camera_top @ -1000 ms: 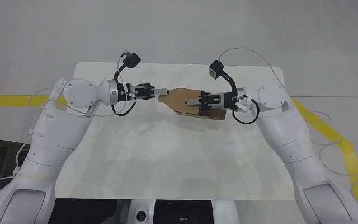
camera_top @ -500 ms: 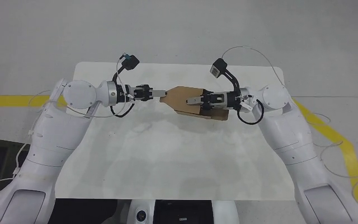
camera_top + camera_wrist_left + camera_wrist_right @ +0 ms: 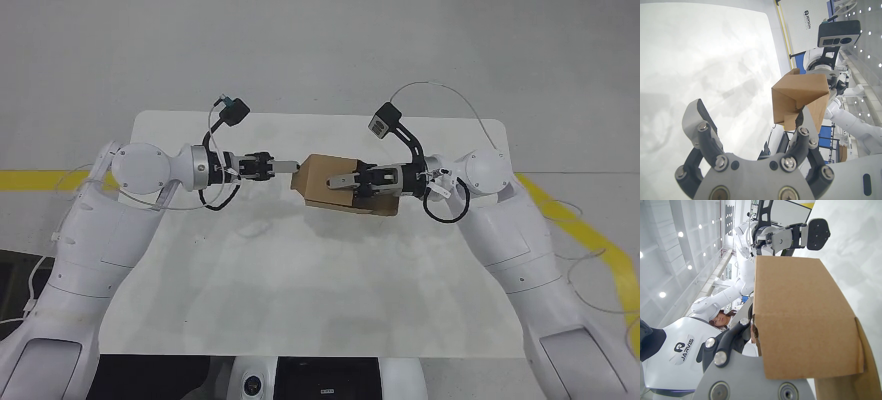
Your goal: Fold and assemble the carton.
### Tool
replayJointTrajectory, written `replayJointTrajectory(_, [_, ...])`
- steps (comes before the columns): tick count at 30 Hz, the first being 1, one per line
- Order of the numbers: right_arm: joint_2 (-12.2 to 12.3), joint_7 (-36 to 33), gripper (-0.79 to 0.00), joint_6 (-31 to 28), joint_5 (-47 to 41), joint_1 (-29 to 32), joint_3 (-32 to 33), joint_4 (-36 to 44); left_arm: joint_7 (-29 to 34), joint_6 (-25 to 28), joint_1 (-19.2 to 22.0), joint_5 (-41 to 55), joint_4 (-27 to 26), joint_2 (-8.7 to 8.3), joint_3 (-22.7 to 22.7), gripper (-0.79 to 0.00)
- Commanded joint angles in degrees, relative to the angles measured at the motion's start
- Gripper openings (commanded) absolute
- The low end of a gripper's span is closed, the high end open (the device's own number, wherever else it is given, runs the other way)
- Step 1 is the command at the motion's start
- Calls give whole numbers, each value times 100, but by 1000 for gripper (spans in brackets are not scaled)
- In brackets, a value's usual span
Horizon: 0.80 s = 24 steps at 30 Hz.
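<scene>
**Square the carton up before you fold its end**

The brown corrugated cardboard carton (image 3: 340,185) hangs in the air over the middle of the white table (image 3: 300,300), not resting on it. The right gripper (image 3: 347,181) is clamped onto one wall of it. In the right wrist view one finger presses against the wall's edge and the other is hidden behind the board. The left gripper (image 3: 751,115) sits at the carton's far end with its jaws spread wide and nothing in them. One fingertip (image 3: 804,115) is at the edge of the end flap; whether it touches or is only just beside it cannot be told.

The step in hand looks to be opening the sleeve into a box and tucking in the end flaps. Keep your right grip firm and low on the wall so the board does not pivot. Use the left fingertip as a pusher, not a pincher, and press the flap inward along its crease. Push straight along the carton's axis, because a push from the side will likely skew the sleeve again. If the flap springs back, hold it briefly before you take the next one.

A second ago the carton lay flatter, a slanted shape whose pointed end reached the left fingertips. Now it has opened into a squarer box with a blunt end. The left arm has barely moved, and the right wrist has turned a little.
</scene>
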<state>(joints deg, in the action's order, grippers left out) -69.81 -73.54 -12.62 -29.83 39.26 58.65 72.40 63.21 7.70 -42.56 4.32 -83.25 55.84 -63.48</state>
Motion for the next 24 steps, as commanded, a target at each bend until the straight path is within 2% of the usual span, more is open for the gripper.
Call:
replayJointTrajectory(1, [-9,-16,-785,-31,-68,-4,-12,-14,22,15,-10,42,-16,1,6,0])
replayJointTrajectory(17, [-120,22,-785,-365,-573,-31,-163,-128,76,292,-130,235,-141,-2,-1,0])
replayJointTrajectory(24, [-157,-56,-785,-444,-813,-45,-169,-205,51,405,-190,644,-5,20,-6,0])
